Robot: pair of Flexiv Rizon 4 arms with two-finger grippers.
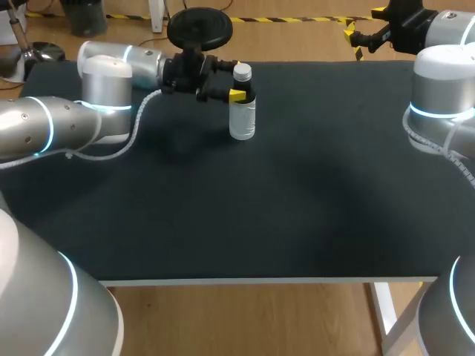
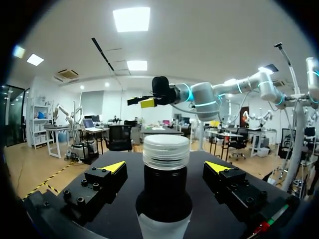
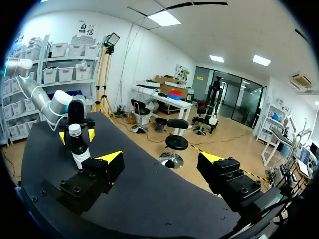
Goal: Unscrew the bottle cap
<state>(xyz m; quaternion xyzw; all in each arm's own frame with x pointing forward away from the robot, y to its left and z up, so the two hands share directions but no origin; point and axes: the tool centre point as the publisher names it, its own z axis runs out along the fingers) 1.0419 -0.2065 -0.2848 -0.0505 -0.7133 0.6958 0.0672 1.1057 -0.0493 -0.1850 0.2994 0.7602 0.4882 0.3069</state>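
A small bottle (image 1: 243, 117) with a white cap (image 1: 242, 72), a dark neck and a pale body stands upright at the far middle of the table. My left gripper (image 1: 236, 81) reaches in from the left at neck height. In the left wrist view the bottle (image 2: 165, 199) stands between the open gripper (image 2: 166, 169), with a gap on each side and the cap (image 2: 166, 151) above the fingers. My right gripper (image 1: 364, 24) hangs open past the table's far right corner, well away from the bottle (image 3: 78, 148); its fingers (image 3: 107, 164) hold nothing.
The black tabletop (image 1: 297, 193) spreads wide in front of and to the right of the bottle. Its pale front edge (image 1: 260, 281) runs across near me. My right arm's elbow (image 1: 441, 96) stands over the right side.
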